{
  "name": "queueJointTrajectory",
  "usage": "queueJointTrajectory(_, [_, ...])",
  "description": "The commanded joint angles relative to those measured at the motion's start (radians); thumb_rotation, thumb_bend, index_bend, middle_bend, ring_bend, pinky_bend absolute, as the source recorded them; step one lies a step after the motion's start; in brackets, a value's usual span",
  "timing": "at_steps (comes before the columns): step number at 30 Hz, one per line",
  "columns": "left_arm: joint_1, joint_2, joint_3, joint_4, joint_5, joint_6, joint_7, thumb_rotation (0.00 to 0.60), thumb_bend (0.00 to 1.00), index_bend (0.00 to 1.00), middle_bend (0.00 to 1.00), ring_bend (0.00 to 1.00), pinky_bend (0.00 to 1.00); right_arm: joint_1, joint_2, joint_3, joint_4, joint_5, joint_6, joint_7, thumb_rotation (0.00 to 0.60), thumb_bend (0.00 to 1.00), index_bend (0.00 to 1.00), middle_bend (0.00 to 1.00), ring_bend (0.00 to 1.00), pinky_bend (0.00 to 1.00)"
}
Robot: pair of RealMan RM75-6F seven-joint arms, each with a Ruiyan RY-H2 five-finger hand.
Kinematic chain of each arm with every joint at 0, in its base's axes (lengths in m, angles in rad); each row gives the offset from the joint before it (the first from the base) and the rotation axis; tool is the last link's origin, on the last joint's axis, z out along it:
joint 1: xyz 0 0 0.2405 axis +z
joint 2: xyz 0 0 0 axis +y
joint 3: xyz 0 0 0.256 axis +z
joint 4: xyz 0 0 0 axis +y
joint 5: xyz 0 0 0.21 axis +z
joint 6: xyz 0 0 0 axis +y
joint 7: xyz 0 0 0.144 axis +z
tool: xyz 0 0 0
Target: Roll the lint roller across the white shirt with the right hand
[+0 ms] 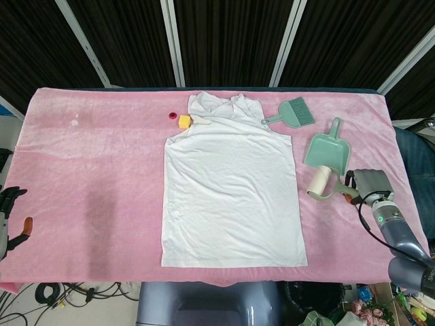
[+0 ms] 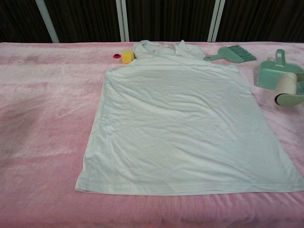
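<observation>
The white shirt (image 1: 232, 197) is spread flat in the middle of the pink cloth (image 1: 95, 170), so a roller can be run over it without bunching it up. The cleaning tools are kept together on one side, close to the right hand (image 1: 369, 185), which is the hand meant to do the job.

The lint roller (image 1: 321, 183) is held above the pink cloth in the right hand's fingers (image 1: 355, 182), on the side toward the shirt. Its roll end is pointed away from the hand and its handle end is in the fingers. The roller is not yet on the shirt; it is just beside the shirt's edge.

The fingers are curled in and are touching the handle. The handle is really gripped. The green dustpan (image 1: 327, 147) is set just beyond the roller, and the small green brush (image 1: 291, 113) is farther off, past the dustpan.

The left hand (image 1: 8, 210) is kept far away at the other edge of the table. Nothing can be seen in it, and its fingers are well apart.
</observation>
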Motion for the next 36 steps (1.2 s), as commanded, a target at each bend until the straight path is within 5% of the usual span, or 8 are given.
queueJointTrajectory(1, [0.000,0.000,0.000,-0.001,0.000,0.000,0.001,0.600,0.42,0.22,0.18,0.05,0.06,-0.014,-0.017,0.005,0.024,-0.011,-0.008,0.012,0.600,0.52,0.74,0.67,0.65,0.72])
queueJointTrajectory(17, [0.003,0.005,-0.002,0.000,0.002,0.005,-0.005,0.600,0.42,0.22,0.18,0.05,0.06,-0.072,-0.083,0.031,0.104,-0.050,-0.010,0.047,0.600,0.52,0.74,0.63,0.62,0.71])
queueJointTrajectory(27, [0.001,0.003,-0.001,0.001,0.004,0.003,-0.004,0.600,0.42,0.22,0.18,0.05,0.06,-0.092,-0.106,0.037,0.117,-0.028,-0.011,0.025,0.600,0.42,0.51,0.47,0.48,0.62])
queueJointTrajectory(36, [0.003,0.004,0.000,0.000,0.006,0.005,-0.004,0.600,0.42,0.22,0.18,0.05,0.06,-0.085,-0.110,0.023,0.084,0.095,-0.054,-0.035,0.600,0.36,0.31,0.30,0.30,0.41])
